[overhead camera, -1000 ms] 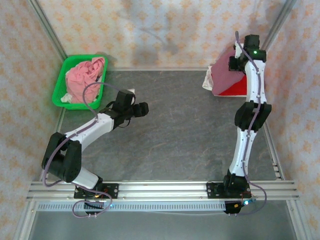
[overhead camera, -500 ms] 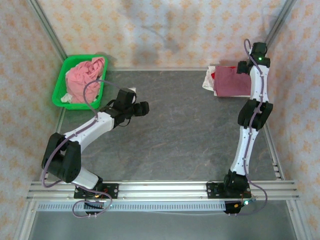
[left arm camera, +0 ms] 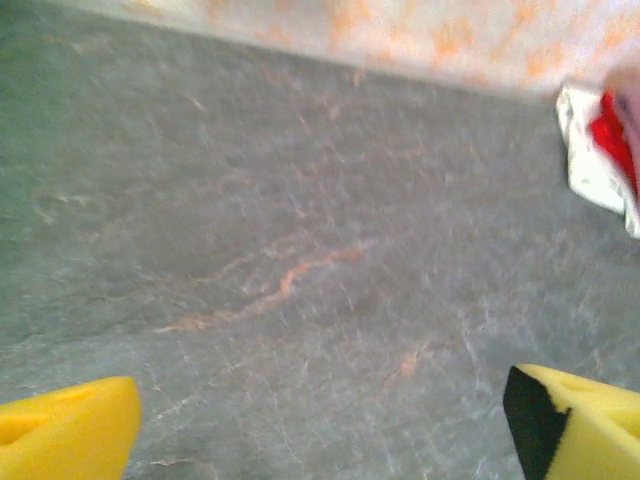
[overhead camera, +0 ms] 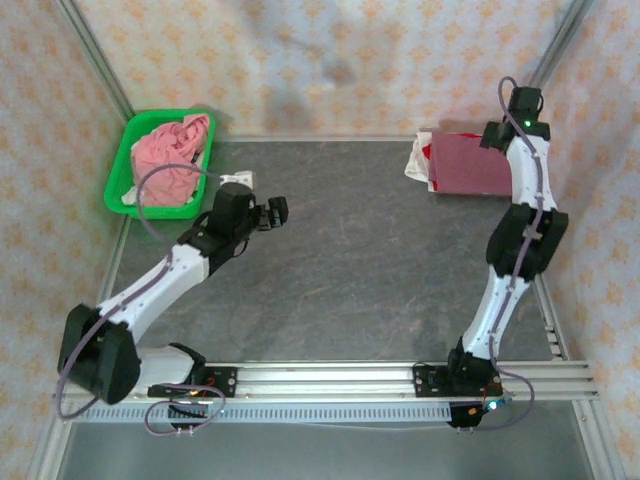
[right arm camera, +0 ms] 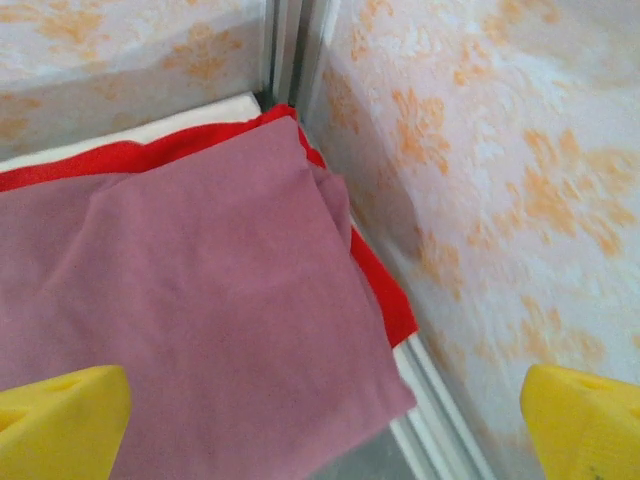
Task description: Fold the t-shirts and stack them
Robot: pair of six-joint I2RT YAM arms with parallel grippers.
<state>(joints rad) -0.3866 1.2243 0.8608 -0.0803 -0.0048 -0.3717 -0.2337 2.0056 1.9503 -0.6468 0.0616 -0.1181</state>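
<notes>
Since a second earlier, the right tool (right arm camera: 320,425) had let the maroon shirt (right arm camera: 190,300) settle flat on the red shirt (right arm camera: 375,285) and white shirt (right arm camera: 200,115), and hung well above it, pads wide and empty. That shirt looked stacked. Wide and empty too, the left tool (overhead camera: 275,210) had swung toward the basket (overhead camera: 118,180), with the pink shirt (overhead camera: 170,150) lying to its left, apart.

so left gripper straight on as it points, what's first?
Likely the bare table top, then the back wall; depth is unclear. The folded t-shirts lie right of the line of the left gripper.
</notes>
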